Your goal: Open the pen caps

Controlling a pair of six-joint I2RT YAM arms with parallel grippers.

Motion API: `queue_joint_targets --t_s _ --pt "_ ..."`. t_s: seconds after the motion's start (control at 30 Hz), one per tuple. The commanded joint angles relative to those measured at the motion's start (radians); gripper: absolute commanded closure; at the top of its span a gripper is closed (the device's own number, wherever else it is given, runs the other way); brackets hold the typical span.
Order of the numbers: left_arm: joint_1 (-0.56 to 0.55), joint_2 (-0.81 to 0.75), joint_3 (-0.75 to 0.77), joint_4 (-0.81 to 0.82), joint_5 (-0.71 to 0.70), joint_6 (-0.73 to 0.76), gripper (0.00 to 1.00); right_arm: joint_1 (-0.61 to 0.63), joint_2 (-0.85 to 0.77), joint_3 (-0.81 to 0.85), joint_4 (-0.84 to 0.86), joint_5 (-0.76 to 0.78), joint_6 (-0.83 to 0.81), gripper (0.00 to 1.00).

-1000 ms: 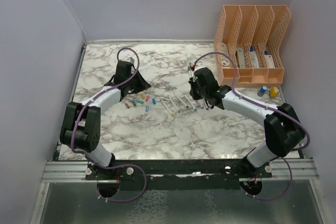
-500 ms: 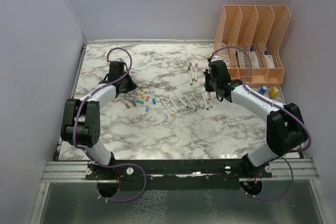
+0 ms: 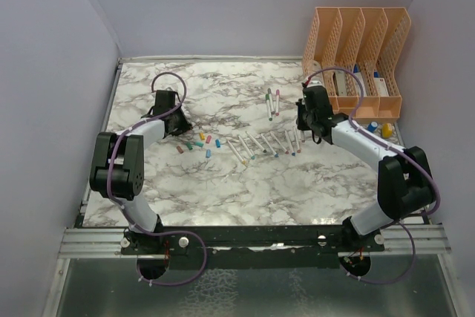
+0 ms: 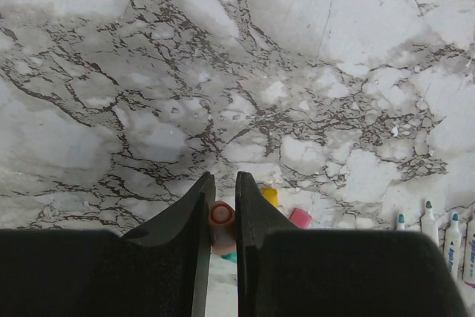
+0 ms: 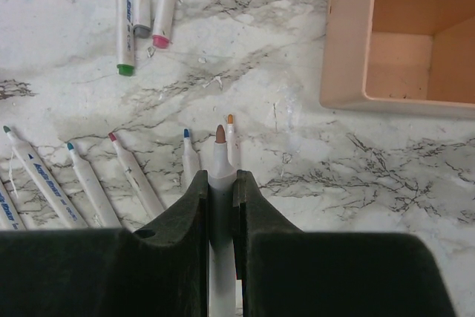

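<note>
The tabletop (image 3: 223, 191) is a smooth slab of white marble pattern with grey veins, closed in by plain panels along its left, far and right edges. The left hand (image 4: 221, 183), matte black with wedge-shaped fingers, sits near the left edge in the far half. It is pinched nearly closed on a salmon-pink pen cap (image 4: 221, 215), a short plastic tube with its round open end facing the wrist camera. A yellow cap (image 4: 270, 196) and a pink cap (image 4: 300, 217) lie just beside its fingers, part of the loose caps (image 3: 199, 141) scattered left of centre. The right hand (image 5: 220, 180), toward the right edge, is clamped on a slim white pen (image 5: 220, 155) whose bare brown felt tip points at the far edge. A row of pens (image 3: 263, 144), uncapped, fans across the centre, and three capped pens (image 5: 141, 12) lie beyond them. A peach lattice file organiser (image 3: 356, 57) fills the far right corner, close to the right hand. Bare marble runs between the row and the near edge.
</note>
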Motion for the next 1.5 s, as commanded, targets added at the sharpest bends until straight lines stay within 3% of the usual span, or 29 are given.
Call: queue_joint_targets --t_s 0.0,0.5,1.0,1.1,1.23,1.47 --pt "0.008 0.021 -0.017 -0.006 -0.002 0.008 0.8 -0.01 0.013 -0.031 0.018 -0.017 0.024 0.99" --pt "0.026 -0.056 -0.018 -0.016 0.023 -0.028 0.56 -0.052 0.135 -0.042 0.053 -0.018 0.04 0.99" --pt "0.028 -0.332 -0.05 -0.049 0.122 -0.035 0.52 -0.072 0.22 0.001 0.038 -0.034 0.059 0.98" --pt "0.029 -0.349 -0.055 -0.055 0.132 -0.037 0.51 -0.076 0.238 0.008 0.022 -0.04 0.069 0.89" --pt "0.03 -0.367 -0.062 -0.06 0.138 -0.041 0.51 -0.079 0.238 -0.001 0.013 -0.033 0.088 0.6" --pt "0.03 -0.384 -0.052 -0.067 0.147 -0.042 0.51 -0.08 0.196 0.001 0.005 -0.022 0.085 0.54"
